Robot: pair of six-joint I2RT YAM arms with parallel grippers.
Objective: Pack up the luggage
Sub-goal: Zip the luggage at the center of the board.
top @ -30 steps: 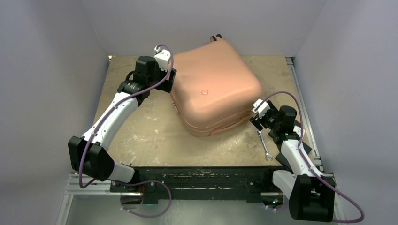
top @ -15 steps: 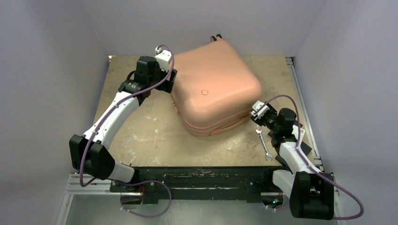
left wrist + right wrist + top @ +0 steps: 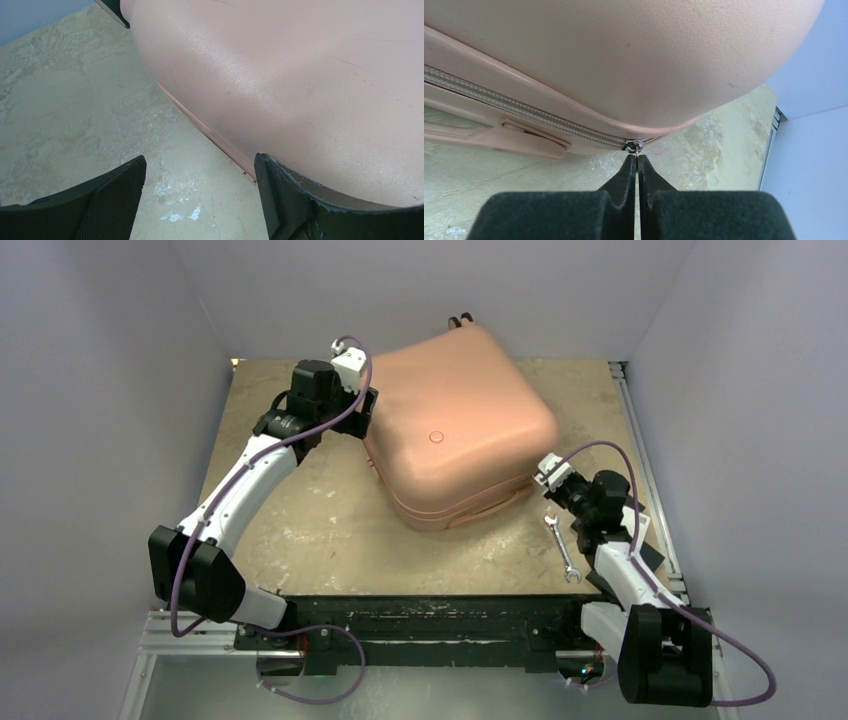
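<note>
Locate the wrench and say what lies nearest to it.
In the top view, the wrench lies flat on the table, near right, just left of the right arm and slightly nearer than the luggage corner.

The left arm and right arm have white link covers between black joint housings. A purple cable runs outside each arm in loose loops. The fingers are black, with coarse-textured pads.
</note>
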